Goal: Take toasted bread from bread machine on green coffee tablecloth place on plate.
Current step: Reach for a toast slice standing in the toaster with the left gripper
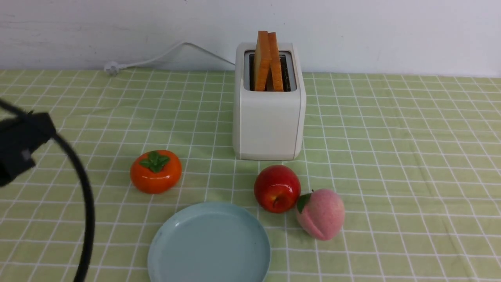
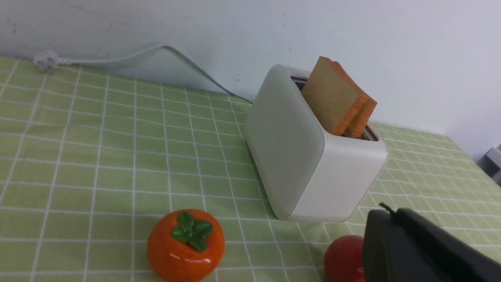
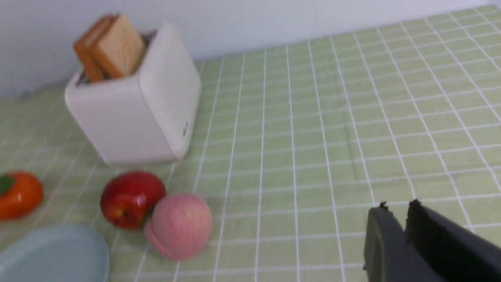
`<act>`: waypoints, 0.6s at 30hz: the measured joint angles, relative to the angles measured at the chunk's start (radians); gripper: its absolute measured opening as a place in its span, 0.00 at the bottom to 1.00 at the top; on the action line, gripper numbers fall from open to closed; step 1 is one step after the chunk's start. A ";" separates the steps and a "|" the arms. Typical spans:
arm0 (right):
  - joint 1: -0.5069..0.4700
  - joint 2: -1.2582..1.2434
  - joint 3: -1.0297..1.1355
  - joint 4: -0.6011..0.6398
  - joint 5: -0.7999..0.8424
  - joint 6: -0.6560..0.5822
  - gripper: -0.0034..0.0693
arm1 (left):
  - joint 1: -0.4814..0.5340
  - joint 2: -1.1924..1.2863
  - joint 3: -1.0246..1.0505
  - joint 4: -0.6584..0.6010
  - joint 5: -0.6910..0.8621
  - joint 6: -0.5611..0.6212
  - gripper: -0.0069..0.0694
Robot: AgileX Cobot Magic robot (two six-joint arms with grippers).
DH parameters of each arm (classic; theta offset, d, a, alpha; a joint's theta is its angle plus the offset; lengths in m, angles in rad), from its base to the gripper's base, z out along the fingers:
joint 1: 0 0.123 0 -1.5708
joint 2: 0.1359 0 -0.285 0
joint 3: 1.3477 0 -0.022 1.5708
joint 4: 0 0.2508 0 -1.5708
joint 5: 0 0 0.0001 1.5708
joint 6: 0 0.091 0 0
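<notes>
Together the toasted bread [image 1: 262, 58] stands golden-tan; crusts orange-brown.

bread machine [image 1: 269, 125]: smooth white plastic, satin sheen
toasted bread [image 1: 261, 62]: matt, finely grained faces
green coffee tablecloth [image 1: 391, 137]: matt cloth
plate [image 1: 188, 250]: smooth, faint sheen
apple [image 1: 277, 188]: glossy
peach [image 1: 321, 214]: fuzzy, matt
persimmon [image 1: 155, 171]: glossy

Bright, diffuse light is reaching all views. Soft, short shadows are lying beneath the bread machine [image 1: 269, 125] and the apple [image 1: 277, 188], which is carrying small glare spots. The right wrist view is rendering soft. The left arm [image 1: 19, 145] at the front view's left edge is blurring.
</notes>
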 joint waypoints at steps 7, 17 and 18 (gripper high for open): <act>0.057 0.126 -0.169 0.073 0.155 -0.122 0.17 | -0.152 0.230 -0.126 -0.057 -0.056 0.143 0.07; 0.087 0.151 -0.179 0.106 0.158 -0.148 0.17 | -0.711 0.549 -0.165 -0.102 -0.668 0.229 0.07; 0.087 0.151 -0.179 0.114 0.158 -0.148 0.17 | -0.731 0.587 -0.173 -0.083 -0.704 0.225 0.07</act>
